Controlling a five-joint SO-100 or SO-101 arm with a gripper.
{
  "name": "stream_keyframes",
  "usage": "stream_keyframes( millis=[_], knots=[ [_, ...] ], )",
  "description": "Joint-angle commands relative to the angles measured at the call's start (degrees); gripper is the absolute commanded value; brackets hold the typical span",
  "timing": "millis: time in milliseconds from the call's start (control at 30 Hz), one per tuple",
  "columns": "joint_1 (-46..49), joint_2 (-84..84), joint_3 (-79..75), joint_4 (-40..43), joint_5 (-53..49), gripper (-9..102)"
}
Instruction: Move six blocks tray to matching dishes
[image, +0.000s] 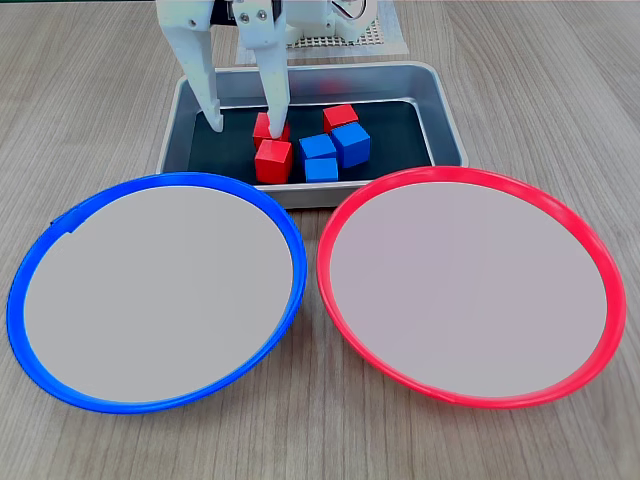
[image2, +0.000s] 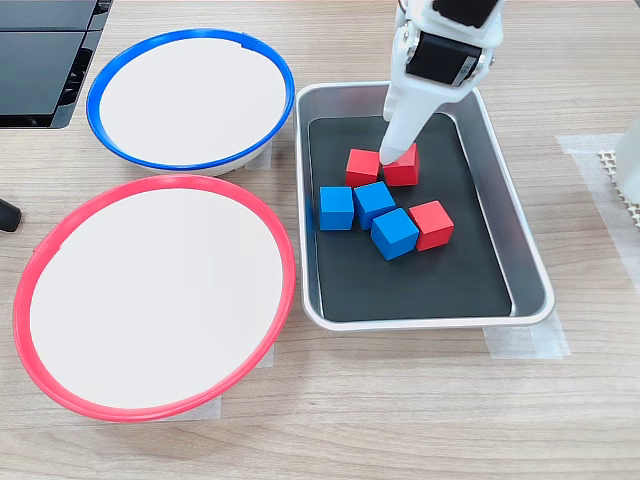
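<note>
The tray (image2: 528, 270) looks like brushed silver metal with a matt black floor. The cubes (image2: 395, 233) are matt. The two dishes (image: 160, 290) have glossy plastic rims and dull grey centres. The table (image2: 400, 420) shows pale wood grain.

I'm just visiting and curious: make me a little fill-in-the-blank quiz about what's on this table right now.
1. All six blocks lie in the tray: three blue and three ____.
2. Both dishes, the blue-rimmed dish and the red-rimmed dish, hold ____ blocks.
3. The gripper reaches down into the ____.
4. One finger tip rests against a ____ block.

Missing words: red; no; tray; red
</note>
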Motion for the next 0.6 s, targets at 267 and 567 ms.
stream_keyframes(
  millis=[267, 567],
  knots=[
    [-4.13, 1.05, 3.08, 4.31, 1.14, 20],
    [-4.31, 2.99, 4.92, 10.72, -2.99, 18]
  ],
)
